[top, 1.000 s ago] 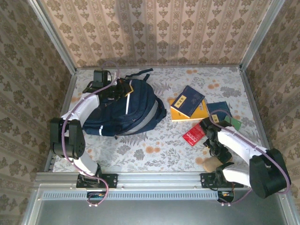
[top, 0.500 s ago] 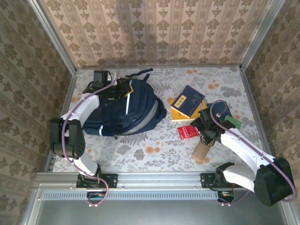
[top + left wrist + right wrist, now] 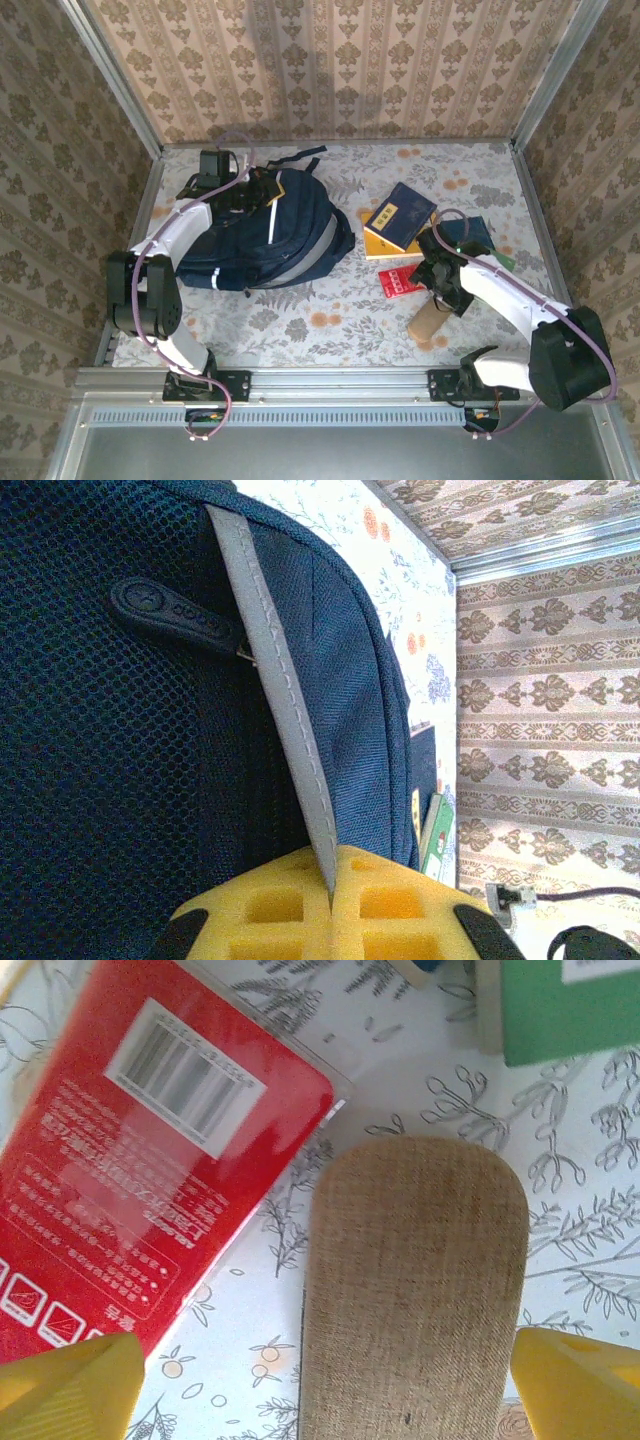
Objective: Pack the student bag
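The student bag (image 3: 270, 238), dark navy with a grey stripe, lies at the left of the table. My left gripper (image 3: 264, 186) sits at its far top edge. In the left wrist view the gripper (image 3: 332, 898) is shut on the bag's grey reflective strip (image 3: 280, 700), pinched between the yellow pads. A tan fabric pouch (image 3: 428, 322) lies near the front right. My right gripper (image 3: 446, 284) hovers over it, open. In the right wrist view the pouch (image 3: 410, 1290) lies between the wide-apart yellow fingertips (image 3: 70, 1390), with a gap at the left one.
A red packet (image 3: 398, 282) (image 3: 150, 1180) lies just left of the pouch. Behind it a blue book (image 3: 402, 213) rests on a yellow one (image 3: 395, 247). A dark blue book (image 3: 472, 232) and a green one (image 3: 503, 262) (image 3: 570, 1005) lie right. Patterned walls enclose the table.
The tan pouch has shifted left, away from the front edge, and the red packet slid a little left. My right jaws have widened. The left arm has not moved.
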Controlling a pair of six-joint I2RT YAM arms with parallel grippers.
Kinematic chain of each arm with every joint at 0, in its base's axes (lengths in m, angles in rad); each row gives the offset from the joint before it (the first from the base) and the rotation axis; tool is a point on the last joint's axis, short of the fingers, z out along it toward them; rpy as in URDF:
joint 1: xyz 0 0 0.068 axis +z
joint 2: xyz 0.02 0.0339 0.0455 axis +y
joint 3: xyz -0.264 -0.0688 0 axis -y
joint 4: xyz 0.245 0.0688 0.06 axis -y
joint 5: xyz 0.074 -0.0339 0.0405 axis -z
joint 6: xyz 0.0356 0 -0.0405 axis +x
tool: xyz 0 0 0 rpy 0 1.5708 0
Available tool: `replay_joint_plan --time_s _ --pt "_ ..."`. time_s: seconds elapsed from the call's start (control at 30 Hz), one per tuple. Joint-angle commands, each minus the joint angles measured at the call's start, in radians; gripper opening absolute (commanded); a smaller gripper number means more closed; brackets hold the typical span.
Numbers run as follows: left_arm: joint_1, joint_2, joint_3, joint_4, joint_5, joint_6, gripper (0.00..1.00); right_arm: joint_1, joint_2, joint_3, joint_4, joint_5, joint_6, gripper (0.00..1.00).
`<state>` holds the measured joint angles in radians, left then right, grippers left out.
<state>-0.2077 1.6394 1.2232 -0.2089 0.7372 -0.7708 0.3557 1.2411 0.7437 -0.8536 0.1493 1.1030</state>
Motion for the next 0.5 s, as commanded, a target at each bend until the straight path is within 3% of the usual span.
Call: replay_joint_plan --time_s 0.0,0.3,0.47 --pt "0.011 -0.004 0.000 0.060 0.030 -0.013 0.00 0.008 -0.032 -0.056 -0.027 -0.032 0.063 0.99" --pt "0.011 -0.003 -0.001 0.057 0.027 -0.009 0.00 0.008 0.041 -0.114 0.152 -0.082 0.116 1.00" --pt "0.013 -0.003 0.001 0.055 0.027 -0.007 0.00 0.008 0.043 -0.130 0.178 -0.052 0.122 0.90"
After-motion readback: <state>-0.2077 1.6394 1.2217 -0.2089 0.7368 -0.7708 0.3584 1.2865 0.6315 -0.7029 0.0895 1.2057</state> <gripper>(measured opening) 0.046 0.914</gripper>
